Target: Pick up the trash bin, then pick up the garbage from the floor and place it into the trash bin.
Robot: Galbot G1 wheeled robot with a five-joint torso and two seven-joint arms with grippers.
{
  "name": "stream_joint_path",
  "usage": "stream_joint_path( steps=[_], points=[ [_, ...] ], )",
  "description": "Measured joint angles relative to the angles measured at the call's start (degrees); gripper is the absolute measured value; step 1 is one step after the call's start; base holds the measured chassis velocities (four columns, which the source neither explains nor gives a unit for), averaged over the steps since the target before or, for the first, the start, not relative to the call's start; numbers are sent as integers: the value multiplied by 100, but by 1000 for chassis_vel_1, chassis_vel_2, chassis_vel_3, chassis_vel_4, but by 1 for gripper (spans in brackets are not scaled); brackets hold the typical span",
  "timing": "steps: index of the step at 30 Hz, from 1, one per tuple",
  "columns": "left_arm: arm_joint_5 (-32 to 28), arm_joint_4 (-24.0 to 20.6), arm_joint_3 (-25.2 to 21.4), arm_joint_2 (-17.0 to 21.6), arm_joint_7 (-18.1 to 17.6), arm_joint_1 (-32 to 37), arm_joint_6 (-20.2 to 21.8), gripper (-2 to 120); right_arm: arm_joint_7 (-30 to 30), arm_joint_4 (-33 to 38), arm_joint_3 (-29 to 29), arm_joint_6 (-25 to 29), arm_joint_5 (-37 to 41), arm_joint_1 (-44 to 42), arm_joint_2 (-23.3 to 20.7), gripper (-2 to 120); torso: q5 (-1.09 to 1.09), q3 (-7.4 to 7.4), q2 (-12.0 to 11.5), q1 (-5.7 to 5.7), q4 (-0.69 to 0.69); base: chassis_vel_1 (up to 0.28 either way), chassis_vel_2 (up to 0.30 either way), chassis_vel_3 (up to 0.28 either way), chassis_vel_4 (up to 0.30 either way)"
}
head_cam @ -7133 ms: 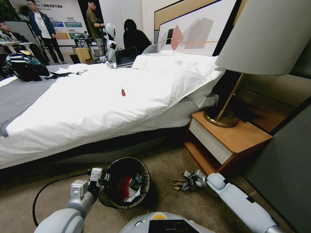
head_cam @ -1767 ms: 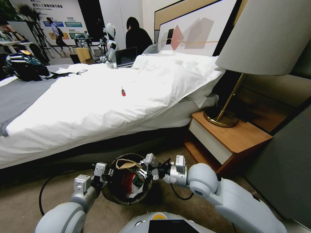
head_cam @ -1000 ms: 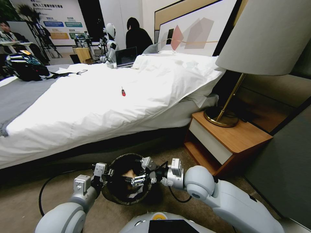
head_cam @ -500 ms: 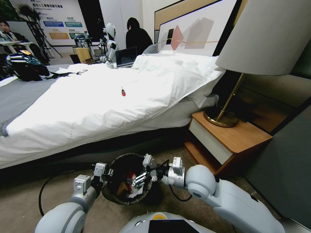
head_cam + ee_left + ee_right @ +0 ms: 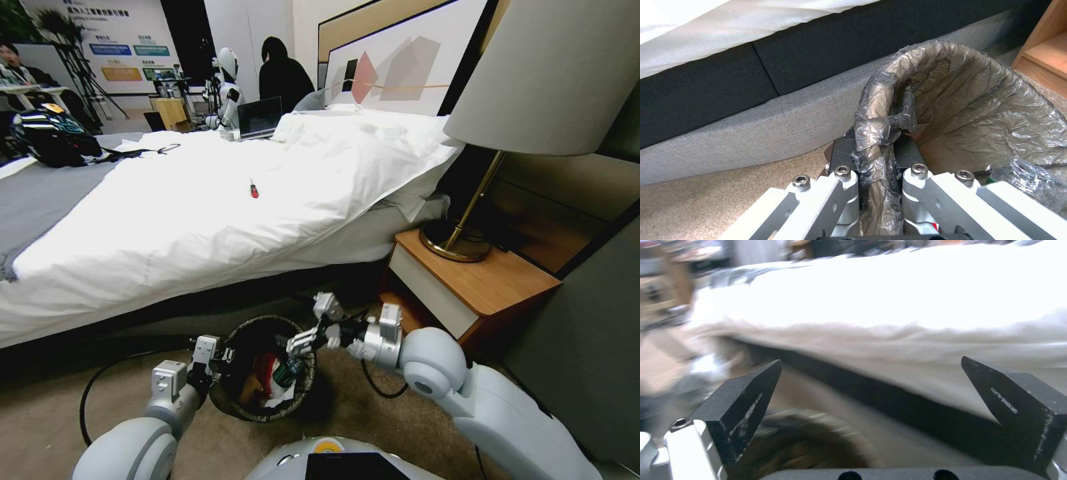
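The trash bin (image 5: 301,389), round with a dark liner, stands on the carpet close to the bed base. My left gripper (image 5: 212,355) is shut on its near-left rim; the left wrist view has the fingers (image 5: 842,173) pinching the bunched liner (image 5: 978,100). Garbage lies inside: a red wrapper (image 5: 265,367), a green-labelled bottle (image 5: 287,371), a brown cardboard bit (image 5: 249,388) and white paper (image 5: 277,402). My right gripper (image 5: 311,325) hovers just above the bin's right rim, open and holding nothing. In the right wrist view its fingertips (image 5: 746,396) stand wide apart over the blurred bin (image 5: 809,443).
The bed (image 5: 200,213) with its white duvet runs across behind the bin, a red-handled screwdriver (image 5: 253,189) lying on it. A wooden nightstand (image 5: 467,293) with a brass lamp (image 5: 467,227) stands to the right. A black cable (image 5: 100,387) loops over the carpet at left.
My right gripper brought a brown cardboard piece from the floor over the bin, let it go inside, then rose up and to the right. The left gripper has kept its hold on the rim.
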Motion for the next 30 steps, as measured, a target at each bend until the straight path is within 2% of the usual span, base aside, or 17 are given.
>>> stream_joint_path(
  steps=[2,5,6,8,11,14,15,16,18,19,22,23,25,30],
  points=[
    [0,0,-6,-2,3,2,0,6,118,-19,66,112,-49,-69,11,100,0,0,0,0,1,0,0,0,0],
    [0,0,-42,-43,7,22,-4,6,396,-158,608,569,-392,-468,243,100,0,0,0,0,-1,0,0,0,0],
    [0,0,-42,-43,7,22,-4,6,396,-158,608,569,-392,-468,243,100,0,0,0,0,-1,0,0,0,0],
    [3,0,-60,-107,4,54,-5,6,398,-311,1029,888,-770,-825,428,100,1,0,0,0,2,0,0,0,0],
    [7,0,-77,-120,-1,59,-5,6,372,-425,1333,1200,-1052,-1157,552,100,0,0,0,0,0,0,0,0,0],
    [25,0,-92,-142,-12,79,-5,6,300,-513,1804,1802,-1495,-1823,893,100,1,0,0,0,-2,0,0,0,0],
    [25,0,-92,-142,-12,79,-5,6,300,-513,1804,1802,-1495,-1823,893,100,1,0,0,0,-2,0,0,0,0],
    [26,0,-91,-147,-12,84,-5,6,297,-513,1900,1970,-1635,-2005,1017,100,-1,0,0,0,2,0,0,0,0],
    [35,0,-91,-162,-12,87,-8,6,317,-522,2012,2316,-2069,-2378,1373,100,-1,0,0,0,1,0,0,0,0],
    [35,0,-91,-162,-12,87,-8,6,317,-522,2012,2316,-2069,-2378,1373,100,-1,0,0,0,1,0,0,0,0],
    [67,0,-84,-200,-14,87,-27,6,442,-607,2133,2724,-2790,-2830,1929,100,-1,-1,0,0,-1,0,0,0,0],
    [67,0,-84,-200,-14,87,-27,6,442,-607,2133,2724,-2790,-2830,1929,100,-1,-1,0,0,-1,0,0,0,0],
    [92,0,-79,-211,-15,91,-51,6,565,-712,2218,2994,-3115,-3143,2284,100,-1,-1,0,0,-1,0,0,0,0],
    [108,0,-79,-242,-17,109,-63,6,849,-845,2270,3221,-3411,-3484,2533,100,-1,-1,0,0,0,0,0,0,0]
  ],
)
